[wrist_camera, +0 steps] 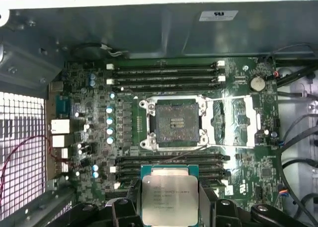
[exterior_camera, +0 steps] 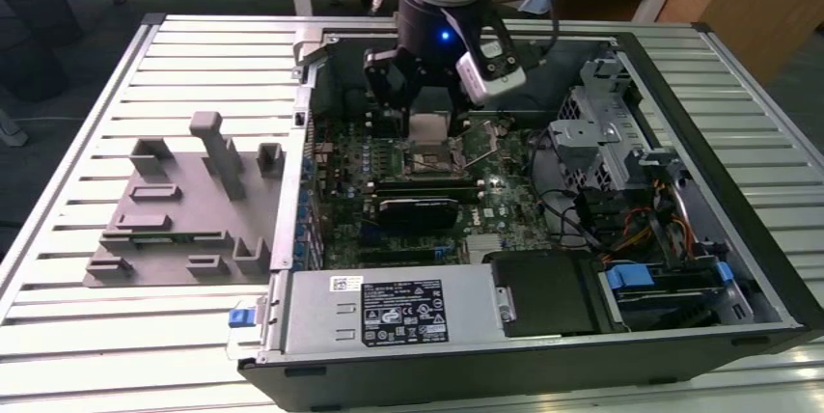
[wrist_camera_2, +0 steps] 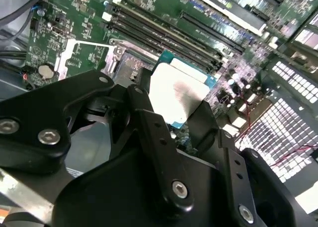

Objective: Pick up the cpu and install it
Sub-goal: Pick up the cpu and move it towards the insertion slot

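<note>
My gripper (exterior_camera: 429, 126) hangs inside the open computer case, shut on the cpu (wrist_camera: 169, 193), a flat square chip with a silvery top and a greenish rim. In both wrist views the black fingers (wrist_camera_2: 149, 132) clamp the chip by two opposite edges, and the cpu (wrist_camera_2: 177, 97) is held above the motherboard. The black socket (wrist_camera: 174, 122) with its metal frame lies open and bare, its load plate (wrist_camera: 233, 121) swung aside. In the exterior view the cpu (exterior_camera: 426, 125) hovers just above the socket (exterior_camera: 431, 161).
Memory slots (wrist_camera: 164, 73) run along both sides of the socket. A grey slotted holder block (exterior_camera: 180, 210) stands on the slatted table at the exterior view's left. Case walls, a drive cage (exterior_camera: 605, 123), cables (exterior_camera: 580, 210) and the power supply (exterior_camera: 386, 312) surround the board.
</note>
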{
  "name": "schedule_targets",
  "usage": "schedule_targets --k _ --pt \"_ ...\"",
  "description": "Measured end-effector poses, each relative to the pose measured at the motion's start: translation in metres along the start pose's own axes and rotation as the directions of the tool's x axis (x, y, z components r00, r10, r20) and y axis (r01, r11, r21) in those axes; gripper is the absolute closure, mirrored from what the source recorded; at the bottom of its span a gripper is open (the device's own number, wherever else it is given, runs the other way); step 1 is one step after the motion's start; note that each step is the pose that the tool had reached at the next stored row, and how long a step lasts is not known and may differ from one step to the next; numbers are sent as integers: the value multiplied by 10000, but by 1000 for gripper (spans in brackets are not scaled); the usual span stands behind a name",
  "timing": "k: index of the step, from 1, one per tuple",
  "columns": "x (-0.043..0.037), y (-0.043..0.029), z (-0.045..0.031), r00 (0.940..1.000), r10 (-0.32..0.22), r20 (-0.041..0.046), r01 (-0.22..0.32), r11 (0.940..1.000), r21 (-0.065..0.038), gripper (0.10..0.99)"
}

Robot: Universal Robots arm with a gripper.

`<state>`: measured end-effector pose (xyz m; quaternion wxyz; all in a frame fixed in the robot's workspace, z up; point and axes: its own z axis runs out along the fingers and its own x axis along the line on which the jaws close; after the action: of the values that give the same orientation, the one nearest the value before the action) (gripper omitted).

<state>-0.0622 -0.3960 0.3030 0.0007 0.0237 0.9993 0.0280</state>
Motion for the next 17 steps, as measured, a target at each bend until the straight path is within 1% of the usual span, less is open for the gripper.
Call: schedule_targets --k 6,11,17 --pt "3 120 33 10000 0 -1 0 10000 0 545" --pt "-4 203 80 10000 -1 0 1 10000 -1 545" --pt "-53 282 162 10000 -11 -2 11 10000 6 545"
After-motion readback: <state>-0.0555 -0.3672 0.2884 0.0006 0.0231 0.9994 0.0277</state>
